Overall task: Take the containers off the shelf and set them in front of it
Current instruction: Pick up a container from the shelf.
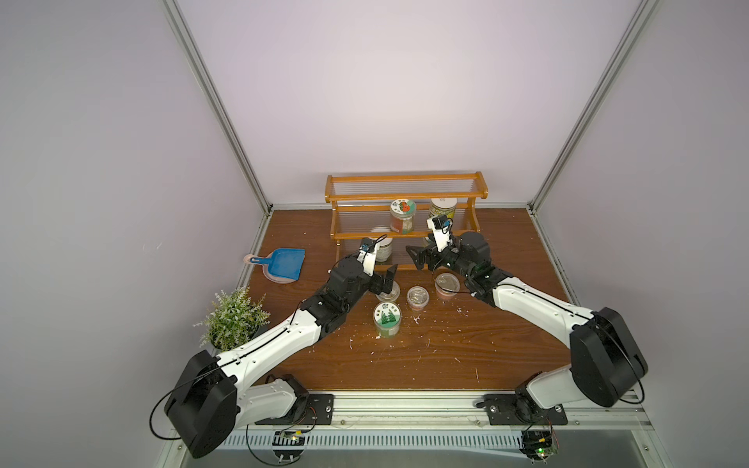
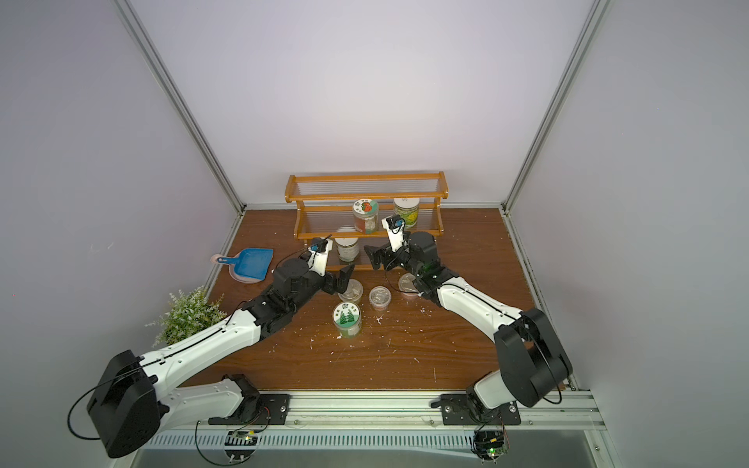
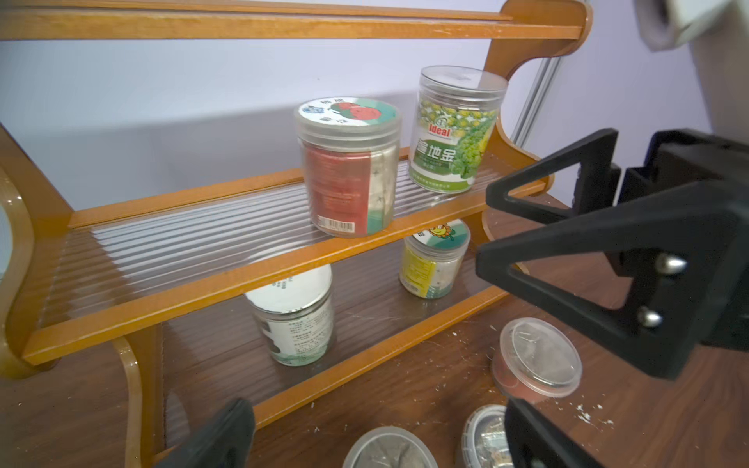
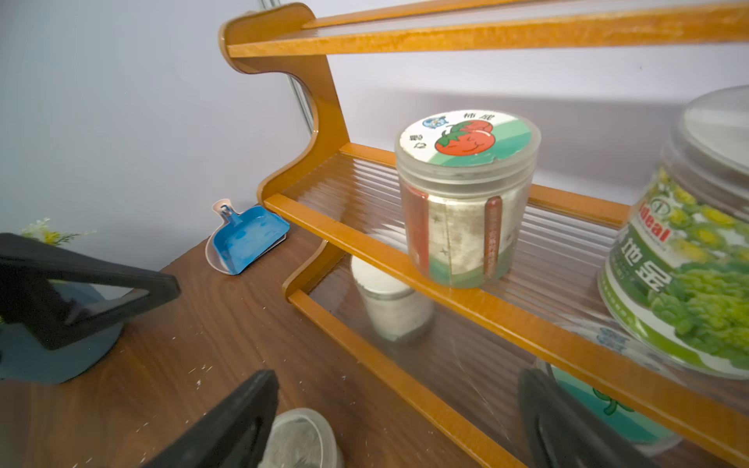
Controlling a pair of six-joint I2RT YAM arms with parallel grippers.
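On the shelf [image 1: 405,195] stood four jars: tomato-lid jar [image 1: 403,216] and Ideal jar [image 1: 442,208] on the middle tier, two more on the lowest. Three lidded cups [image 1: 418,297] and the green-lid jar [image 1: 388,320] stood on the table [image 1: 446,356] in front. Left tool [image 1: 388,281] and right tool [image 1: 414,258] gaped wide, empty.

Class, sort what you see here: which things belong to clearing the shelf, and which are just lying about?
Belongs to the job:
shelf
tomato-lid jar
green-label jar
white-lid jar
sunflower-lid jar
leaf-lid jar, already in front
three short cups, already in front

Just lying about:
blue dustpan
potted plant
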